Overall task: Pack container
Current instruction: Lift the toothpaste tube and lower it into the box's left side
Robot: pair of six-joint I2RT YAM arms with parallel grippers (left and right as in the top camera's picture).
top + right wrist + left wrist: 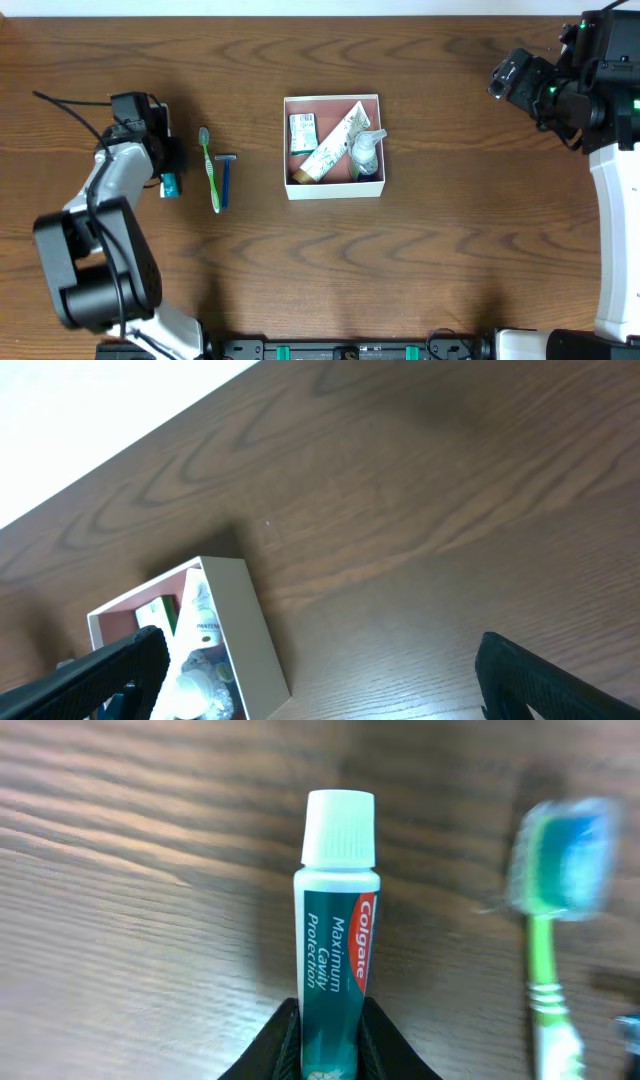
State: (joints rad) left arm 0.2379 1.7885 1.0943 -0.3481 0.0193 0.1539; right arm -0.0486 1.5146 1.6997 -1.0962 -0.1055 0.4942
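At worktop's left | left jaws clamped on toothpaste tube (338,920), cap pointing away | container (335,190) well to their right, past toothbrush (211,170) and razor (225,178) | right jaws apart, empty.

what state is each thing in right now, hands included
container, lidless, partly packed: carton, big tube, bottle inside
Colgate toothpaste tube, capped, gripped by left hand
toothbrush, lying flat on table
razor, lying beside toothbrush
left hand, shut on the Colgate
right hand, open, empty

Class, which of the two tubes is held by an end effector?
The small teal Colgate tube, clamped in the left end effector; the larger white tube lies inside the container.
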